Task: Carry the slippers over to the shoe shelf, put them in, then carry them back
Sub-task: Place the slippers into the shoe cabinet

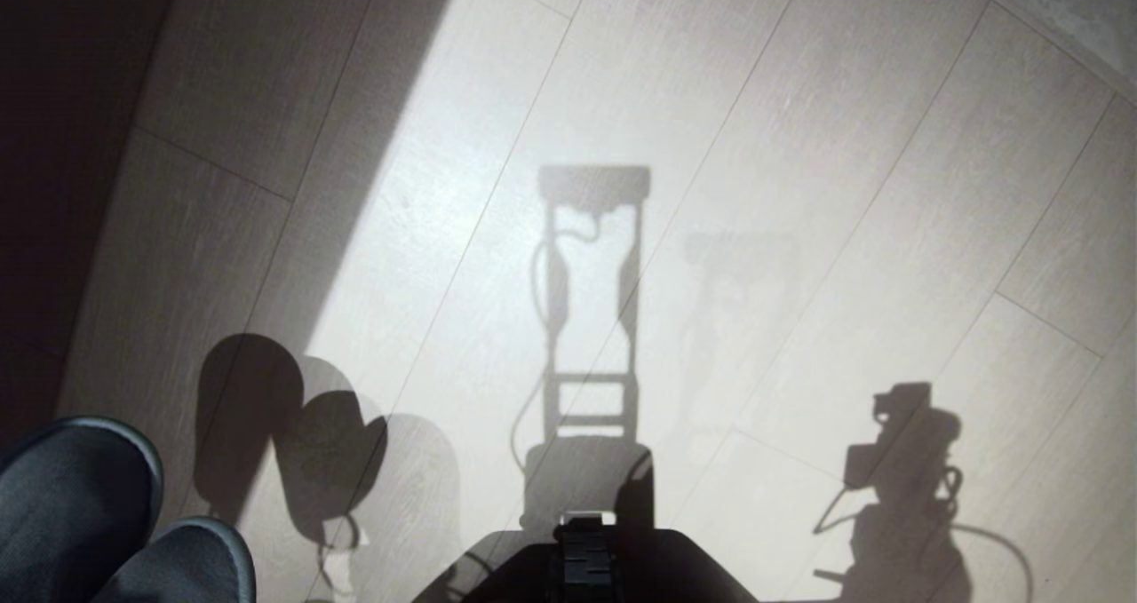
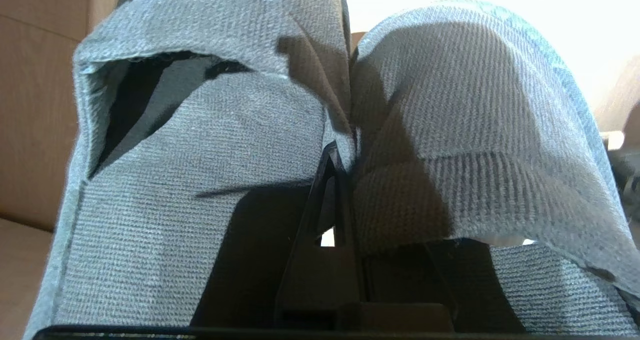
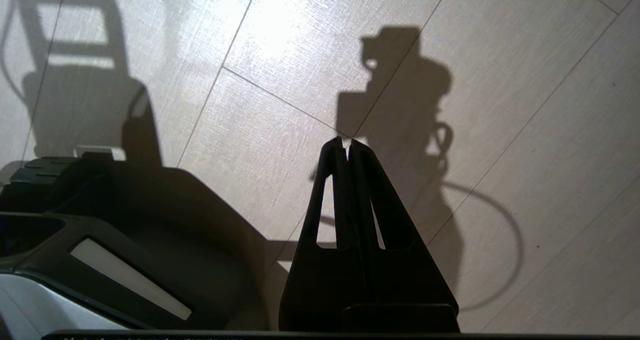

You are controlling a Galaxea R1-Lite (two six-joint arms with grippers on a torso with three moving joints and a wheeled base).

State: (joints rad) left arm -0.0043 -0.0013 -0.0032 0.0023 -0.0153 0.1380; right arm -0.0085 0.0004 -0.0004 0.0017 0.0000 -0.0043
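Note:
Both grey-blue slippers [image 2: 210, 144] fill the left wrist view, hanging side by side with my left gripper [image 2: 345, 149] shut on the fabric edges where the two meet. Their rounded toes [image 1: 98, 514] poke into the head view at the bottom left, above the floor. One dark foot opening [image 2: 125, 104] shows on one slipper. My right gripper [image 3: 347, 144] hangs shut and empty over the pale floor, parked at my right side. The shoe shelf is out of view.
Pale wood-look floor planks [image 1: 711, 141] stretch ahead, sunlit, with my own shadow [image 1: 591, 337] across them. A dark shaded strip [image 1: 53, 141] runs along the far left. My black base [image 3: 125, 215] sits beside the right gripper. Brown panelling [image 2: 35, 104] shows behind the slippers.

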